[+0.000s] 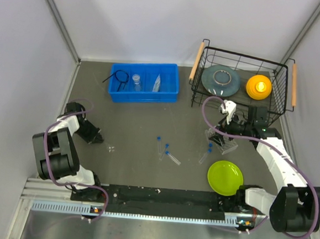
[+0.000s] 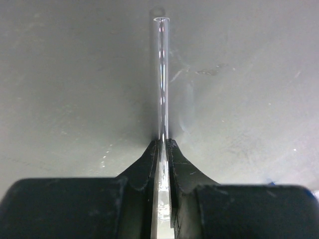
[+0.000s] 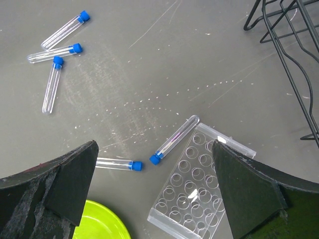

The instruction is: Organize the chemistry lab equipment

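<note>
Your left gripper [image 2: 162,149] is clamped shut on a thin clear tube [image 2: 162,74], which juts forward low over the grey worktop [image 2: 75,99] at the left. Your right gripper [image 3: 153,149] hangs wide open and holds nothing above the clear perforated tube rack [image 3: 194,194]. One blue-capped tube [image 3: 175,138] lies just beside the rack, with more capped tubes [image 3: 65,31] scattered farther off.

Near end of clear tube [image 2: 162,74] buried in left pincer [image 2: 162,144]; lime-green plate [image 3: 102,221] edge-cropped
</note>
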